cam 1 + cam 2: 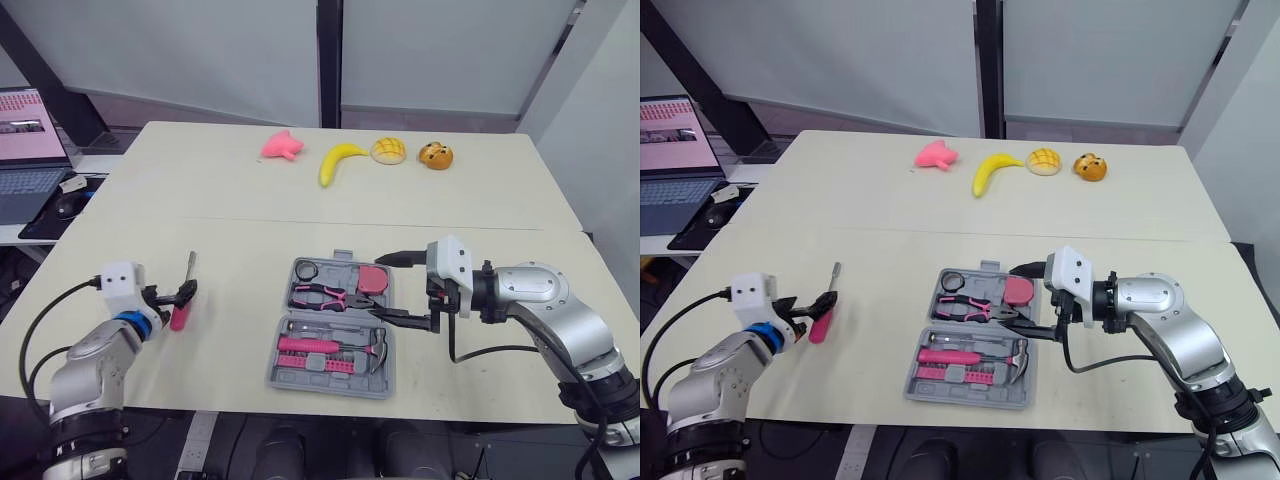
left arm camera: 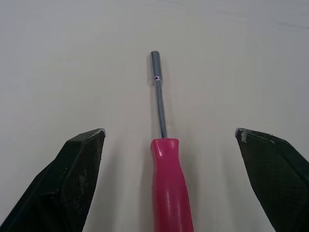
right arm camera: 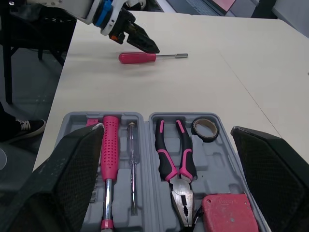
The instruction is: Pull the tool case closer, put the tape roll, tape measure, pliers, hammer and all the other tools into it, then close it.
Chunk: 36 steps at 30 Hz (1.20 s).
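Left gripper (image 1: 186, 292) spread astride screwdriver (image 2: 169, 183); right gripper (image 1: 378, 286) spread above tool case (image 1: 276, 377).

Tool case (image 1: 325, 385): grey all over.
Screwdriver (image 2: 169, 188): pink handle, silver shaft.
Pliers (image 1: 322, 296): pink and black grips.
Hammer (image 1: 308, 345): pink handle.
Tape measure (image 1: 374, 280): pinkish red.
Counter (image 1: 230, 260): plain cream.
Banana (image 1: 338, 162): bright yellow.
End effector fingers (image 2: 77, 179): black.

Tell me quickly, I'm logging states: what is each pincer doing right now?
Left pincer: open, straddling the pink screwdriver, not gripping it.
Right pincer: open, empty, over the tool case.
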Each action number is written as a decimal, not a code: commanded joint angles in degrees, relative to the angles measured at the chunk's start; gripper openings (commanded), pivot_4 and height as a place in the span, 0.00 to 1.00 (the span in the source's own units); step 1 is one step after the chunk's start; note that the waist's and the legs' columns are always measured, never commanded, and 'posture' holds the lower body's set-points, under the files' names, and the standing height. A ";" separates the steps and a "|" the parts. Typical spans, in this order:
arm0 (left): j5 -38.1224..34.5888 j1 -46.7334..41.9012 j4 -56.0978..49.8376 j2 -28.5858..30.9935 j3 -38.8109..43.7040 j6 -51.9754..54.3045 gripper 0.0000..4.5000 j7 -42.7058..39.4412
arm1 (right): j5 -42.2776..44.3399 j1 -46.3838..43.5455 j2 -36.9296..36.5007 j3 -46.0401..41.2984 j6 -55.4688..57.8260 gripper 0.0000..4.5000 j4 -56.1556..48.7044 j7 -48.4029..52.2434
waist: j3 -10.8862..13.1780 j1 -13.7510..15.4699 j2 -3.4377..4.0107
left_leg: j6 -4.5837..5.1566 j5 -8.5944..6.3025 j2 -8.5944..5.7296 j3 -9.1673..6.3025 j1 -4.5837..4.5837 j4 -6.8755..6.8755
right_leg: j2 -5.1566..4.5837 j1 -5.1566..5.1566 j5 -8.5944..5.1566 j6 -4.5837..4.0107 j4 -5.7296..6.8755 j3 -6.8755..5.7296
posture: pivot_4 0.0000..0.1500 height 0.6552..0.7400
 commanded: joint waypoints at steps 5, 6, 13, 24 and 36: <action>2.03 -1.86 1.00 -1.75 -2.20 0.91 1.00 2.18 | -0.34 -0.59 -0.79 -0.69 -0.04 1.00 -2.08 -0.16 | 0.00 0.03 0.00 | 0.00 0.00 0.00 -0.05 -0.02 0.00 | 0.00 -0.01 0.00 0.00 0.01 -0.03 | 1.00 1.00; 2.10 -2.05 1.18 -1.90 -2.30 1.07 1.00 2.15 | -0.38 -0.62 -0.77 -0.62 -0.05 1.00 -2.06 -0.15 | 0.00 0.03 0.00 | -0.01 0.00 0.00 -0.04 -0.02 0.00 | 0.00 -0.01 0.00 0.00 0.01 -0.03 | 1.00 1.00; 2.60 -2.81 1.71 -2.16 -2.63 2.48 0.68 2.45 | -0.66 -0.14 -0.93 -0.48 -0.05 1.00 -2.46 -0.10 | 0.00 0.03 0.00 | -0.01 0.00 -0.01 -0.04 -0.01 0.01 | -0.01 0.00 0.00 0.02 0.01 -0.03 | 1.00 1.00; 1.37 -0.01 -1.89 -1.68 -0.23 0.39 0.17 1.63 | -2.03 1.70 -0.46 -0.68 -0.93 1.00 -2.99 -0.93 | 0.00 -0.03 0.00 | -0.01 0.00 -0.02 -0.03 -0.01 0.01 | -0.03 0.01 0.00 0.03 0.00 -0.02 | 1.00 1.00; -2.01 14.12 -24.63 11.68 -5.89 -9.04 0.17 -27.42 | -0.93 6.31 -3.93 -4.60 -1.25 1.00 -5.77 -1.22 | 0.07 0.33 0.10 | -0.29 0.10 -0.11 -0.02 -0.81 0.02 | -0.16 -0.72 0.03 0.07 -0.02 -0.02 | 1.00 1.00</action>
